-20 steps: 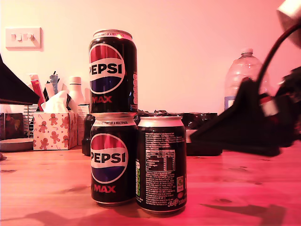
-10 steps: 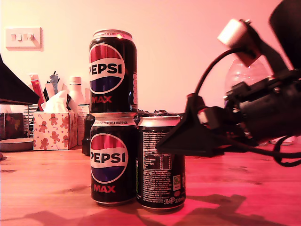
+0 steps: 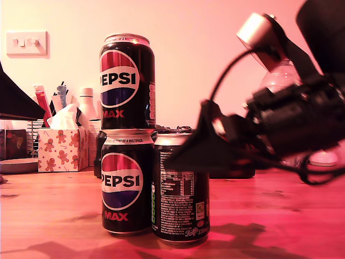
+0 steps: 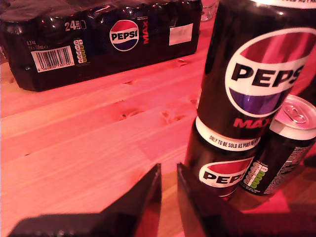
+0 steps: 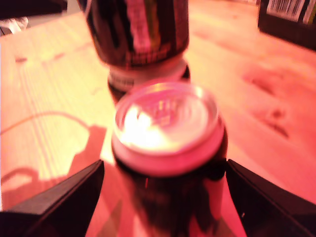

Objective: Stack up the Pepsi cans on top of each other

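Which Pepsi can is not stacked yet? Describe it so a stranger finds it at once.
On the wooden table stands a two-can stack. The loose can stands beside it, on the exterior view's right. Unlike its neighbours, it shows white small print instead of the logo.

- My second gripper (image 3: 186, 156) has moved toward the exterior view's left, from the right edge to the single can (image 3: 180, 186). Its open fingers (image 5: 59, 200) now sit on both sides of that can's top.
- The single can, the bottom can (image 3: 126, 183) and the top can (image 3: 127, 83) have all slid slightly toward the exterior view's left.
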Motion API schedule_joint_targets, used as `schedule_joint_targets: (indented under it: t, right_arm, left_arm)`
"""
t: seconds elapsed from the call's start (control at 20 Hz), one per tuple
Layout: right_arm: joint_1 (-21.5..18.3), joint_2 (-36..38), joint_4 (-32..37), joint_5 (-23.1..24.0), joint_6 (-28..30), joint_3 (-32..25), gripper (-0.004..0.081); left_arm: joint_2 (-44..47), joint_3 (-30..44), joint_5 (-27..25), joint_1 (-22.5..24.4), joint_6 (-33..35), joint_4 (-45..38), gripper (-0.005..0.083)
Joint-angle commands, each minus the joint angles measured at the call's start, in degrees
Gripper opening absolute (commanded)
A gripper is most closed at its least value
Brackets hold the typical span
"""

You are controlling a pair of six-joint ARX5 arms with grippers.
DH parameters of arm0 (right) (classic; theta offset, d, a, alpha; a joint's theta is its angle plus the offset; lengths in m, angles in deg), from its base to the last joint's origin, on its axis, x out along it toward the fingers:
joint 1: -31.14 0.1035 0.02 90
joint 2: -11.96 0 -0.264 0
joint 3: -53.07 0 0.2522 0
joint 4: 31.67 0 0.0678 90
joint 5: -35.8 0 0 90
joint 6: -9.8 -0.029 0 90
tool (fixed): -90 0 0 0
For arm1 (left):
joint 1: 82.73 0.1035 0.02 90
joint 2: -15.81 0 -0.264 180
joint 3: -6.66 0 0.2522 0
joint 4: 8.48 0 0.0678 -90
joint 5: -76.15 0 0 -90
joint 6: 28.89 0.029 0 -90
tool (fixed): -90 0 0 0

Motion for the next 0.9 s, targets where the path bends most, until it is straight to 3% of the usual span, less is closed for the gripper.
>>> schedule_joint_targets:
  t: [0.0,0.6,0.7,0.85]
  right_arm:
    - [0.6,-1.7,0.2,0.2,1.0,1.2,0.0706]
    - [0.6,-5.2,1.0,0.9,-2.1,3.2,0.0695]
    - [0.6,-5.2,1.1,1.3,-2.1,3.2,0.0605]
    - [0.7,-5.2,1.8,1.0,-2.0,3.2,0.0401]
  left_arm:
    - [0.1,1.0,0.1,-0.2,-0.1,-0.3,0.0075]
    - [0.1,1.0,0.1,-0.2,-0.1,0.3,0.0075]
    - [0.1,1.0,0.1,-0.2,-0.1,0.5,0.0075]
    - [0.1,1.0,0.1,-0.2,-0.1,0.5,0.0075]
